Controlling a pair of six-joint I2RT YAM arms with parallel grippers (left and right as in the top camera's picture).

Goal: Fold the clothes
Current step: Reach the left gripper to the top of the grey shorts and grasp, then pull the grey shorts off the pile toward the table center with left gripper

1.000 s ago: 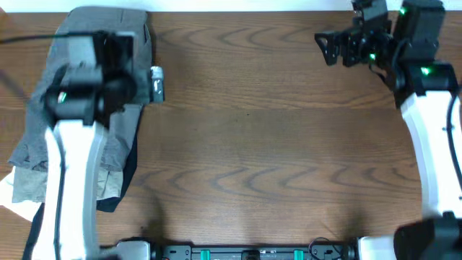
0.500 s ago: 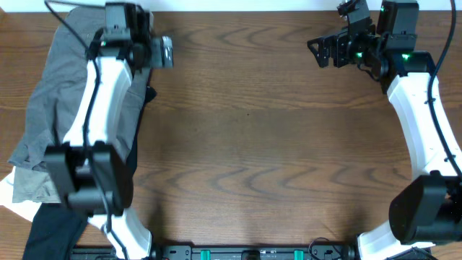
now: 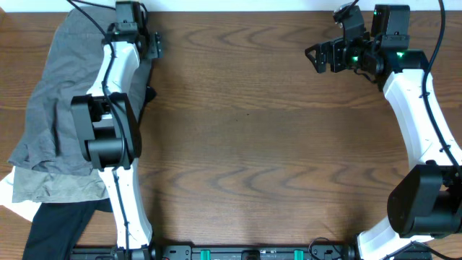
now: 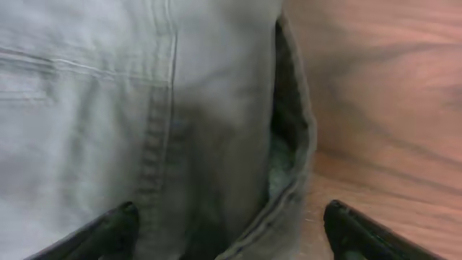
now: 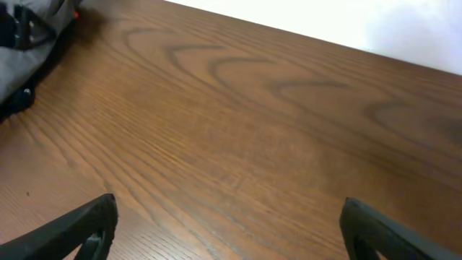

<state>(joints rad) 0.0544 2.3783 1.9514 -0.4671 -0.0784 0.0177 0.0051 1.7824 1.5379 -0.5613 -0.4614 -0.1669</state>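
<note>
The grey shorts lie spread and wrinkled at the table's far left. In the left wrist view the shorts fill the left side, with a stitched seam and a folded edge beside bare wood. My left gripper is open at the shorts' far right edge; its fingers straddle that edge, holding nothing. My right gripper is open and empty above bare wood at the far right; its fingers frame only table. A corner of the shorts shows at that view's top left.
A paler khaki-beige garment lies under the shorts' near end, with a black garment and a bit of white cloth at the front left. The wooden table stretches between the arms.
My left arm has swung from over the shorts out to the far edge, and its gripper now sits at the shorts' far right edge. My right gripper has shifted slightly left.
</note>
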